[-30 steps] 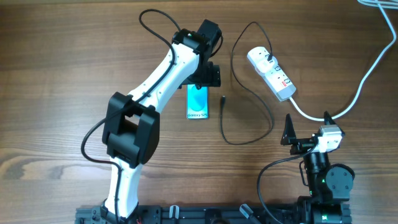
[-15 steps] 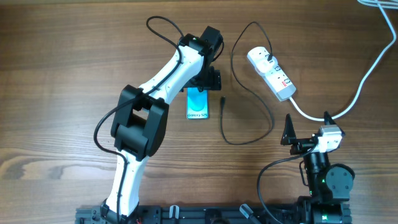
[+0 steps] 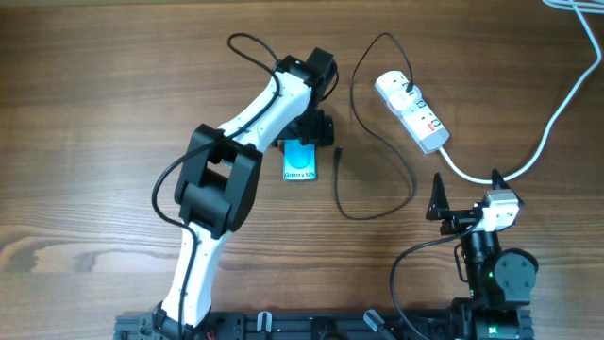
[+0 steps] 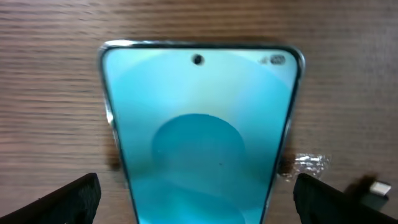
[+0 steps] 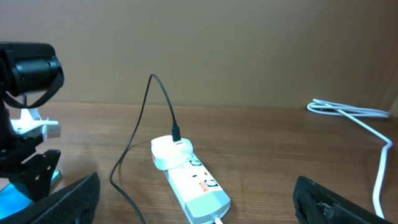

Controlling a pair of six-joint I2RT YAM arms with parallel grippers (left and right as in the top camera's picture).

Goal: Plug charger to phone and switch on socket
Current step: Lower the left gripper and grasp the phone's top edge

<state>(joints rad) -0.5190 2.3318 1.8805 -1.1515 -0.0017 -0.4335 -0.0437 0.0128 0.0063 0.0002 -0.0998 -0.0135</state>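
Observation:
The phone [image 3: 300, 166] lies screen up on the table, cyan with white text at its near edge. My left gripper [image 3: 308, 130] hovers over its far end. In the left wrist view the phone [image 4: 199, 124] fills the frame and my left gripper [image 4: 196, 183] is open, one finger on each side of it, apart from it. The charger cable [image 3: 408, 175] runs from a white adapter on the socket [image 3: 415, 113] in a loop to its tip [image 3: 337, 151], right of the phone. My right gripper [image 3: 440, 200] is open and empty; the right wrist view shows my right gripper [image 5: 196, 186] facing the socket [image 5: 198, 186].
The socket's thick white cord [image 3: 557, 113] runs off to the back right. The charger tip also shows at the lower right of the left wrist view [image 4: 373, 188]. A small crumpled bit of clear film [image 4: 309, 163] lies beside the phone.
The left arm has swung its elbow to the right, and its gripper has come lower over the phone's far end, covering more of it. The right arm has not moved.

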